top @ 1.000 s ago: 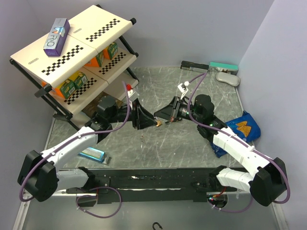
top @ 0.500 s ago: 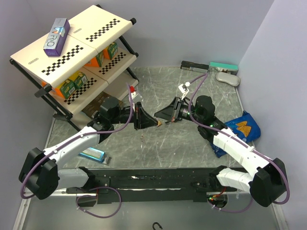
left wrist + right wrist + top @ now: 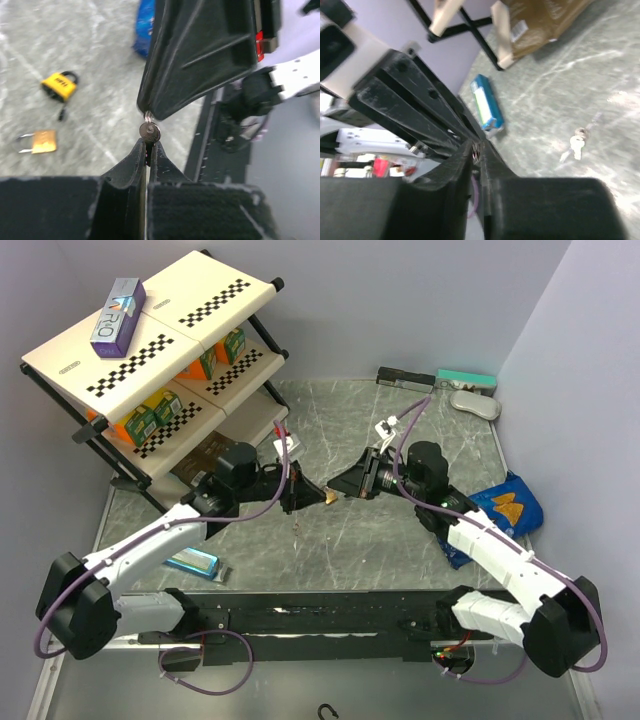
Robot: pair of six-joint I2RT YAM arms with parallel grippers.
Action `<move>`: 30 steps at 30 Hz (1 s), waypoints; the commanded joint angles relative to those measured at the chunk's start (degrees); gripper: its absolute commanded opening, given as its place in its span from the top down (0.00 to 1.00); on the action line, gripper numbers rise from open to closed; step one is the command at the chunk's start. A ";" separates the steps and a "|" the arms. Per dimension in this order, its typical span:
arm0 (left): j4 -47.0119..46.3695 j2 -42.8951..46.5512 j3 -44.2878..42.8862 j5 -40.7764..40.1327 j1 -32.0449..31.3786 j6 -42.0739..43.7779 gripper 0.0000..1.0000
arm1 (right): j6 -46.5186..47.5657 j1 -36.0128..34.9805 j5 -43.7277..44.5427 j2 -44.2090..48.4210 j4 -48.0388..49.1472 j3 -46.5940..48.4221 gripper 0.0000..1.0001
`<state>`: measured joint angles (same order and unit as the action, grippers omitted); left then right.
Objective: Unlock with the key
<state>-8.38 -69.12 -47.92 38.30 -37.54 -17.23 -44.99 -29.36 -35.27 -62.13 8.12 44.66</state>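
Key [image 3: 150, 132] is held up off the table [image 3: 100, 50], pinched in the left gripper [image 3: 147, 147]. The jaws are clenched tight, and the round head is left standing just above the fingertips. What is taken to be the blade is buried between the pads.

- The ring above the head is met by the tip of the right gripper [image 3: 478, 149]. Whether those jaws are pinching or letting go cannot be told from either wrist view.
- The step in hand is judged to be a mid-air pass of the key between the arms.
- Further out, a brass padlock [image 3: 44, 141] and a yellow padlock [image 3: 59, 85] are seen lying on the table, near each other and well apart from both grippers. Which one the key fits cannot be told.
- A loose pair of keys [image 3: 576, 143] is also noted on the table.

To do it well:
- The ring should be seen fully freed before either arm is drawn away, or the key may be twisted in the pinch.
- If the blade is indeed covered, a regrasp by the head is likely needed before the keyhole is approached.
- The chosen padlock should be steadied by the free gripper.
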 commanded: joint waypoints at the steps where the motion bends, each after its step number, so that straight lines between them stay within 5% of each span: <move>1: 8.19 2.85 -3.84 -11.30 -1.74 9.66 0.99 | 5.53 0.27 5.28 3.50 -6.53 1.74 0.63; 5: 12.33 3.38 -4.64 -16.14 -4.46 14.93 0.99 | 4.92 0.19 3.90 3.51 -6.28 0.60 0.57; 14: 17.35 2.15 -5.78 -25.29 -10.10 20.66 0.99 | 1.75 -1.31 2.04 0.43 -2.67 -0.19 0.64; 30: 17.79 2.59 -5.78 -27.76 -11.33 21.01 0.99 | 3.33 -5.79 3.54 -4.49 -5.66 2.27 0.74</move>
<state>10.59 -67.26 -51.24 11.70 -48.34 2.63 -41.65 -34.74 -32.34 -66.67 1.39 44.77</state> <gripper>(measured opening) 0.035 0.269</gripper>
